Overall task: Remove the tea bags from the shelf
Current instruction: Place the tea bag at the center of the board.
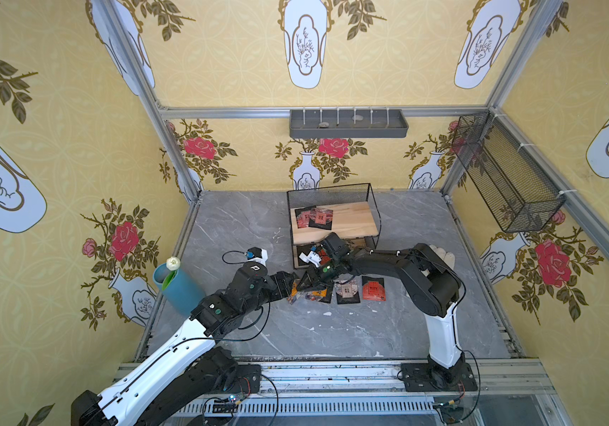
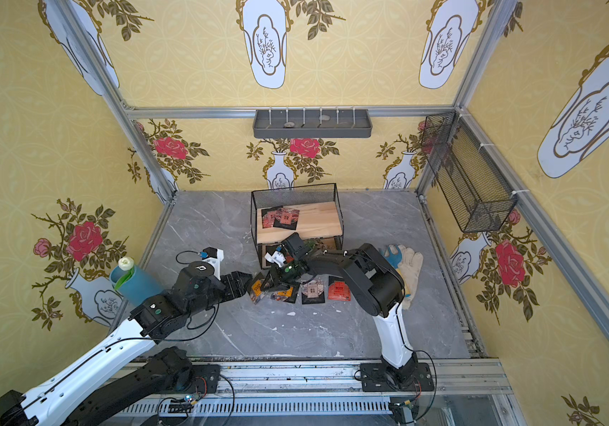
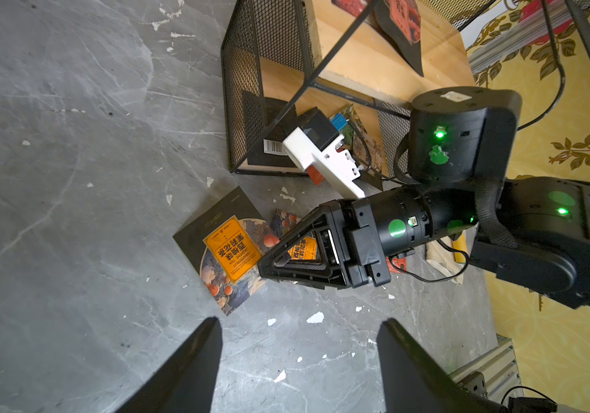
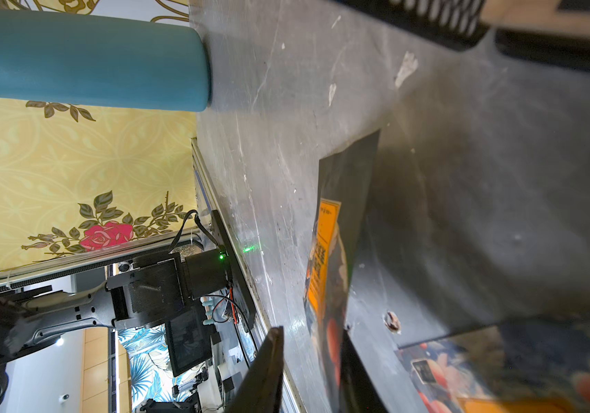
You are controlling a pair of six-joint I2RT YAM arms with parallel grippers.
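Right gripper (image 4: 313, 330), jaws narrowly parted about an orange tea bag (image 4: 323, 250), stood at 7 o'clock of the shelf (image 1: 354, 221); left gripper (image 3: 300, 319) gaped wide.

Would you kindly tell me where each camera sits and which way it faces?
Both top views: high at the front, looking down on the shelf; left arm and right arm show.
Left wrist: on the left arm, facing the shelf and right fingers; left fingers show.
Right wrist: low over the table, facing the blue vase; right fingers show.
Shared: both wrist views see the orange tea bag.
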